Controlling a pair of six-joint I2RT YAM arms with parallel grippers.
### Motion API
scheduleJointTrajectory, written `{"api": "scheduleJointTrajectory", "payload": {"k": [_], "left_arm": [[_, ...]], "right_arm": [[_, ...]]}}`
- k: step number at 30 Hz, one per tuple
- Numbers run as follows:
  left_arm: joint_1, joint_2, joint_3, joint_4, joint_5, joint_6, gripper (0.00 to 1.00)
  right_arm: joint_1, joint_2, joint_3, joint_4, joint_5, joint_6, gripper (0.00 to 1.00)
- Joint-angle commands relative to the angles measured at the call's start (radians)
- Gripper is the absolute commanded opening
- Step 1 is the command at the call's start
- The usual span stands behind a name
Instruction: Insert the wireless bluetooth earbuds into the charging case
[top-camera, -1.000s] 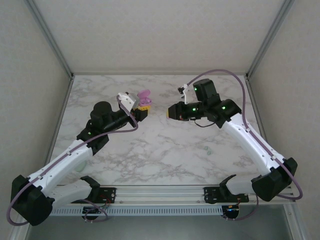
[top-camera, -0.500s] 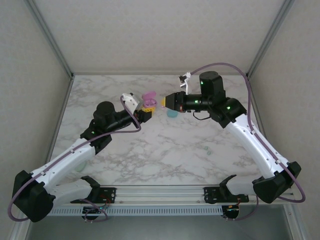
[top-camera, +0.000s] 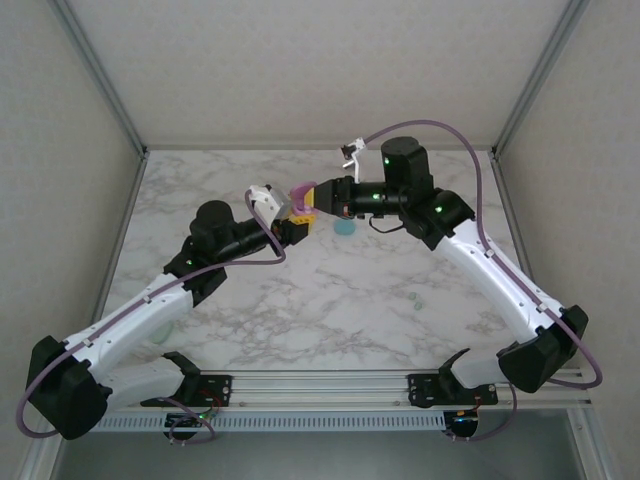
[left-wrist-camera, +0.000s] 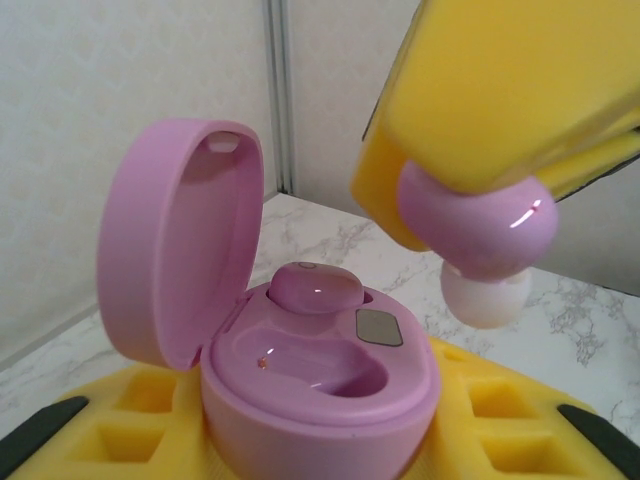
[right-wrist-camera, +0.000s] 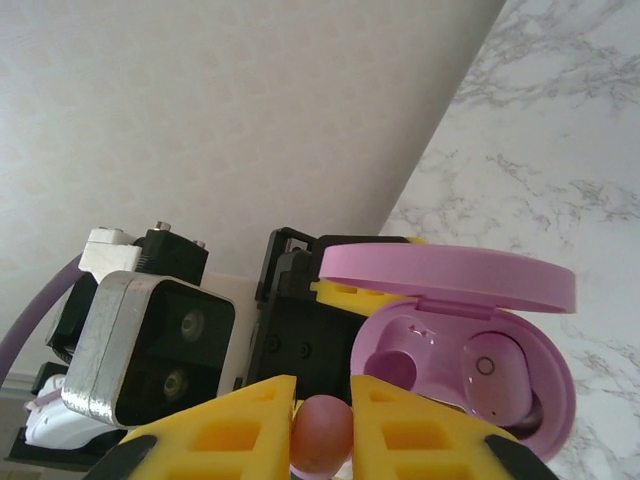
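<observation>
Marble table (top-camera: 320, 310) | left hand (top-camera: 293, 218) grips charging case (left-wrist-camera: 310, 370); right hand (right-wrist-camera: 322, 405) pinches earbud (left-wrist-camera: 478, 222)

Both clamped: left claw (top-camera: 296, 214), right claw (top-camera: 309, 196), seemingly near-touching.

Right pincer (right-wrist-camera: 322, 398) pinches a pink earbud (right-wrist-camera: 322, 436) before the open case (right-wrist-camera: 450, 276).

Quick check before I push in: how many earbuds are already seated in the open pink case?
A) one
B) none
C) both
A: one pink earbud sits in one well of the pink case, the other well is bare, and the second earbud is pinched in the right fingers just above it.
</observation>
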Motion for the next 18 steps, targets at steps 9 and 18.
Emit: {"api": "scheduleJointTrajectory", "payload": {"k": [9, 18], "left_arm": [[-0.02, 0.015, 0.039, 0.046, 0.028, -0.013, 0.33], [-0.023, 0.007, 0.037, 0.047, 0.022, -0.016, 0.33]], "right_arm": [[0.016, 0.027, 0.027, 0.042, 0.024, 0.011, 0.19], [0.018, 0.036, 0.031, -0.003, 0.076, -0.015, 0.19]]}}
